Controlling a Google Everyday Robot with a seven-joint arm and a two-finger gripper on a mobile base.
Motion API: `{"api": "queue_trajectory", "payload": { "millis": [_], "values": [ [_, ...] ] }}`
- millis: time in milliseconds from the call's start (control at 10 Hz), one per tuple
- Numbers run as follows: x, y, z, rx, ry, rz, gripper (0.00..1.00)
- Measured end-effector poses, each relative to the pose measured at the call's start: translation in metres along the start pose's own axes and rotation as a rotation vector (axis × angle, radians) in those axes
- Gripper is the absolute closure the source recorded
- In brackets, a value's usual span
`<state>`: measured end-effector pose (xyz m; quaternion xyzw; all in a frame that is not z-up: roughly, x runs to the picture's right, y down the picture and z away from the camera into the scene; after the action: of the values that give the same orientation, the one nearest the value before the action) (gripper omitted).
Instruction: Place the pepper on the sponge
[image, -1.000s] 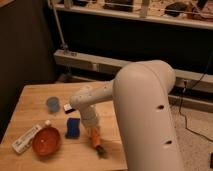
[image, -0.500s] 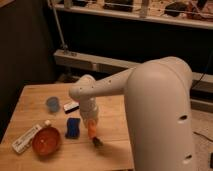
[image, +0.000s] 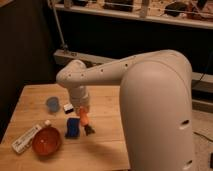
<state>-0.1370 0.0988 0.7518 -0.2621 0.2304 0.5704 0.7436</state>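
The white arm (image: 150, 95) reaches across from the right of the view and bends down over the wooden surface (image: 107, 145). Its pincer (image: 83, 111) hangs well above the boards near the middle of the surface. The pincer is clenched on the upper end of the pepper (image: 85, 119) — the slim orange body slants down from it, with the dark stem end (image: 90, 130) lowest and pointing toward the near edge.

The sponge (image: 72, 128) lies flat just below the pincer and a little to the left of it in the view. It sits close beside the pepper in the view; the two do not touch. The pepper is not on the sponge.

Just left of the pincer sits a small black-and-white object (image: 68, 107), and beyond that a pale blue cup (image: 52, 104). Further down and left of the pincer — past the sponge — stands an orange-red bowl (image: 46, 141), with a white tube (image: 27, 138) lying against its left side.
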Motion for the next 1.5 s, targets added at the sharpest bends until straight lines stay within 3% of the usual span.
{"api": "queue_trajectory", "payload": {
  "millis": [400, 900, 1500],
  "values": [
    [-0.017, 0.033, -0.007, -0.019, -0.005, -0.023, 1.0],
    [0.015, 0.059, 0.01, -0.027, 0.039, -0.107, 1.0],
    [0.028, 0.077, 0.027, -0.026, 0.079, -0.143, 1.0]
  ]
}}
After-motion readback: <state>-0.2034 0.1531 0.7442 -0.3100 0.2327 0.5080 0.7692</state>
